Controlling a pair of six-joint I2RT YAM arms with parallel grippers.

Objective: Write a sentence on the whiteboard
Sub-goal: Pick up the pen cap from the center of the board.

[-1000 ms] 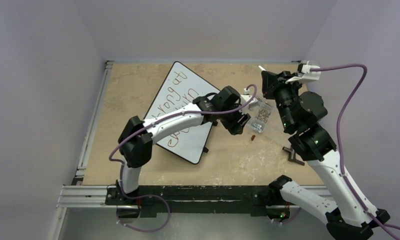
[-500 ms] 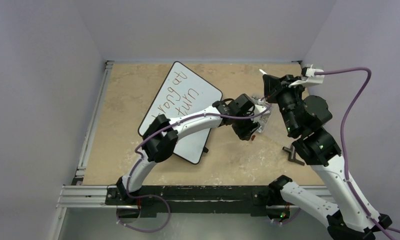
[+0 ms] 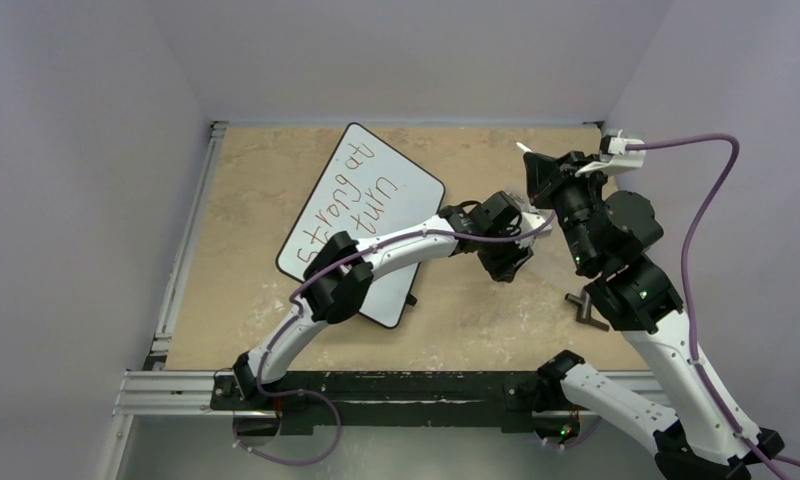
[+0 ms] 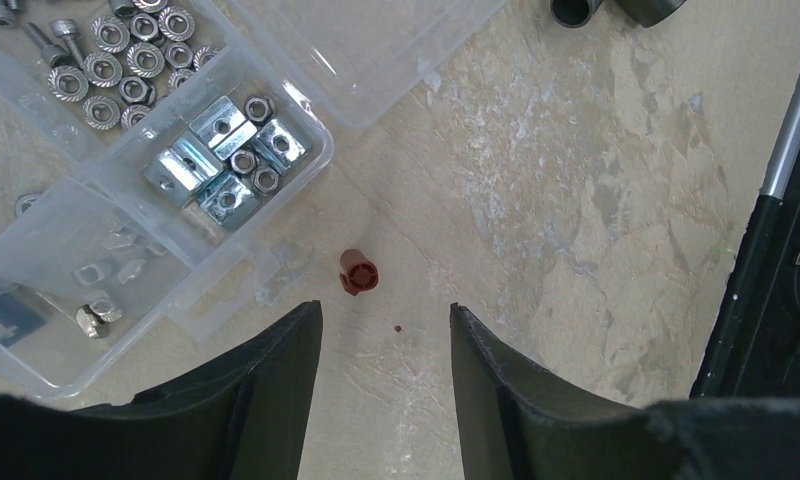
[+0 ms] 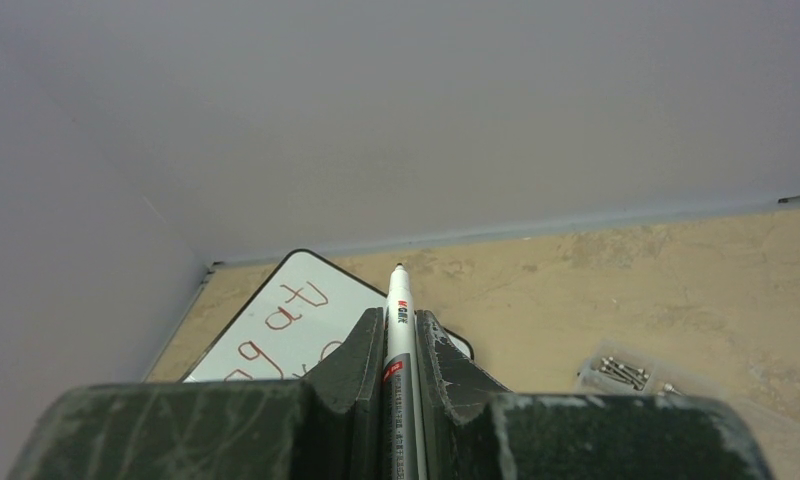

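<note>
In the left wrist view, nearest the lens, the left gripper (image 4: 384, 315) has its two dark fingers spread with nothing between them. Just beyond the tips, at frame centre, one small reddish-brown cap (image 4: 357, 272) lies on the tan table (image 4: 576, 220). At upper left sits one clear plastic box (image 4: 38, 368), its compartments holding nuts and bolts. From above, the cap cannot be made out: the left arm's wrist covers that spot right of centre.

The right wrist view shows the right gripper (image 5: 396, 320) clamped on one white marker (image 5: 397, 296), tip pointing away toward the far wall. The top view puts that gripper at upper right with the pen's white tip showing.

Farther back, one whiteboard (image 3: 401, 185) lies slanted at upper centre of the top view. It bears the sentence (image 3: 341, 200) in two slanted lines, its lower part hidden behind the left arm. The right wrist view catches only the board's far corner and a few letters. There are two arms in all.
</note>
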